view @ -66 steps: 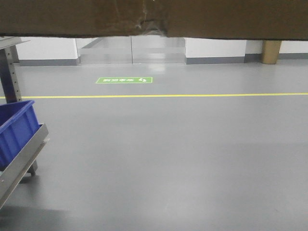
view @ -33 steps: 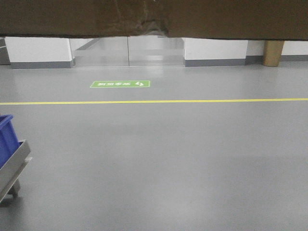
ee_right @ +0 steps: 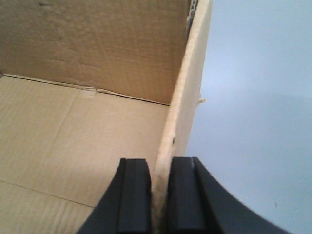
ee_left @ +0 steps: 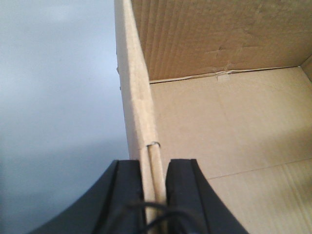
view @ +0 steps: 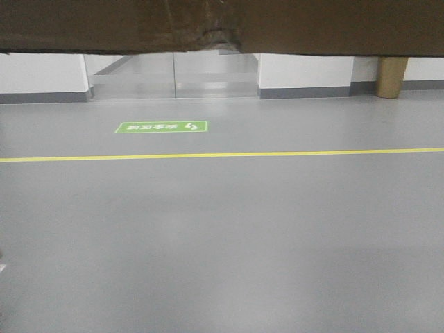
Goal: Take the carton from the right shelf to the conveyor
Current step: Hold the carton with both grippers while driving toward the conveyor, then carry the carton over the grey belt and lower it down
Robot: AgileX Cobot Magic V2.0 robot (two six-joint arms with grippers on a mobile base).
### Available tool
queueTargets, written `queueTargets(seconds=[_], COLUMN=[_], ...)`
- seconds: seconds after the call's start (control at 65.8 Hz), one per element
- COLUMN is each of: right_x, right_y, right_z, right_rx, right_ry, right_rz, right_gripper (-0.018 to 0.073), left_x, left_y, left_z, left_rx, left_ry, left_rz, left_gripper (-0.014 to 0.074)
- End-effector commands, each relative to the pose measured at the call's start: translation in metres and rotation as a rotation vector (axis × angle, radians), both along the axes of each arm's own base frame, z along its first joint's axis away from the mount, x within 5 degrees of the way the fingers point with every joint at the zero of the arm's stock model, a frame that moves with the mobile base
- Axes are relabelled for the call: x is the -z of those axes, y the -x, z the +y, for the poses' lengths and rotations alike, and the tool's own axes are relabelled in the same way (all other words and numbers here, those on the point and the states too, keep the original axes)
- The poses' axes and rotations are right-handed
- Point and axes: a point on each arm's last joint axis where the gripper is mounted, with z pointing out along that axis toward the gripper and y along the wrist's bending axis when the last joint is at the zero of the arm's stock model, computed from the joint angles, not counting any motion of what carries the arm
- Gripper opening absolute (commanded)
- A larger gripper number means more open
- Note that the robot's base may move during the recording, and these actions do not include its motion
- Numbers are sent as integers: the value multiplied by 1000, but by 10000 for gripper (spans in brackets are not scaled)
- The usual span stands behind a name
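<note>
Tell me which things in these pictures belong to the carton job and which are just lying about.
Part of the job:
- carton
- left claw, shut on one carton wall
- right claw, shut on the opposite wall
- no shelf or conveyor in view

Just there:
- green floor sign
- yellow floor line
- tan column by the far wall

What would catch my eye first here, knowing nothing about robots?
A big brown carton fills the top edge of the front view, above a grey floor with a yellow line and a green sign. In the wrist views, the left gripper and the right gripper each pinch one upright wall of the open carton.
</note>
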Motion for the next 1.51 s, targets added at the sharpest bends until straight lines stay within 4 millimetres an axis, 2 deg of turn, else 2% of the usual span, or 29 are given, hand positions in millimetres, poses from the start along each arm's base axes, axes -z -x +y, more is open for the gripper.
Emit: queueTargets(seconds=[0.0, 0.624, 1.49], right_x=[-10, -11, -11], right_y=[3, 3, 3], right_z=[1, 2, 2], right_rx=[-26, -26, -26], right_ry=[-52, -57, -58], right_rz=[-71, -81, -83], right_gripper=[-66, -66, -66], left_x=[-5, -5, -11], left_y=[3, 3, -4], left_z=[-3, -3, 20], left_rx=[32, 30, -125], left_ry=[29, 25, -195], left_rz=[-37, -39, -143], left_gripper=[-20, -20, -20])
